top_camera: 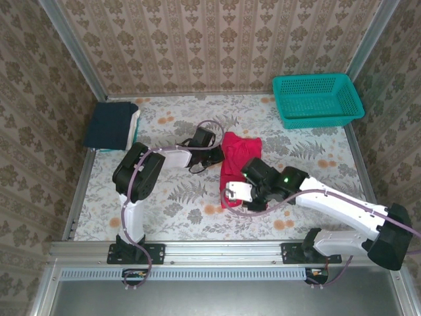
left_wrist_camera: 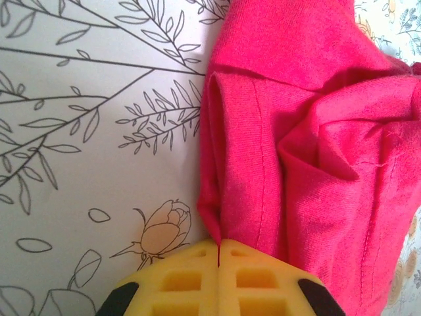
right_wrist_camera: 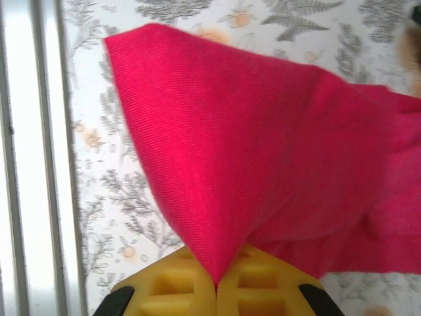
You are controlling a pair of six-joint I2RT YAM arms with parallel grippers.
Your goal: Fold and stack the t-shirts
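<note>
Left gripper point(left_wrist_camera: 218, 255) clenched on edge of crumpled bright red cloth t-shirt point(left_wrist_camera: 309, 131). Right gripper point(right_wrist_camera: 216, 282) clenched on another corner. Shirt bunched mid-way across floral-print table point(top_camera: 177, 197), between grippers. Step, likely: folding. Next calls for bringing near end over to far end. Folded dark navy shirt stack point(top_camera: 110, 124) at far-left corner. No readable writing.

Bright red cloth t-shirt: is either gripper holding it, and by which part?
Both: left gripper pinches a hemmed edge of the red cloth t-shirt; right gripper pinches a peaked fold.

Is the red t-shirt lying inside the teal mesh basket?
No, the red t-shirt lies crumpled on the floral table, apart from the teal mesh basket at the far right.
</note>
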